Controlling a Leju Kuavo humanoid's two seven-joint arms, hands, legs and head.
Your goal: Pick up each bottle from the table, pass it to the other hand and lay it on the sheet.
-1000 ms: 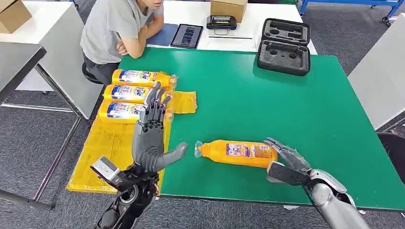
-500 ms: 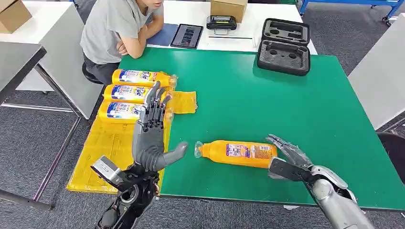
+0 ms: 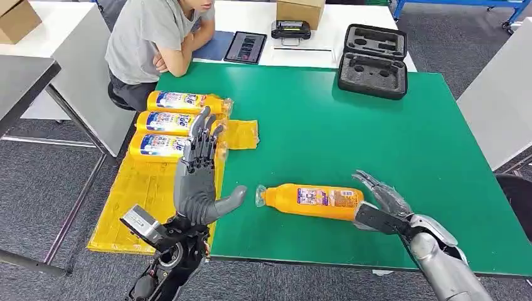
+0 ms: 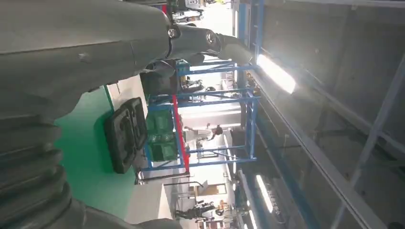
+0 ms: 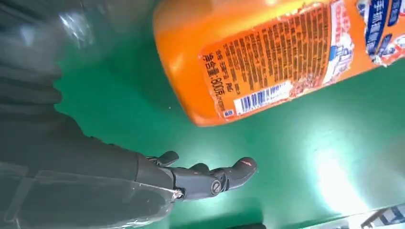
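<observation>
One bottle (image 3: pixel 312 201) lies near the table's (image 3: pixel 376 138) front edge; three bottles (image 3: pixel 179 121) on the sheet (image 3: pixel 135 188) overhanging its left edge; case (image 3: pixel 372 61) at far edge.

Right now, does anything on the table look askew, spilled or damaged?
Nothing spilled or damaged. Three bottles lie in a neat row on the yellow sheet, whose far corner looks crumpled. The fourth bottle lies intact on the green table.

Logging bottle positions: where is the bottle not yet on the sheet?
Head view: the bottle lies on the green table near its front edge, between both hands.
</observation>
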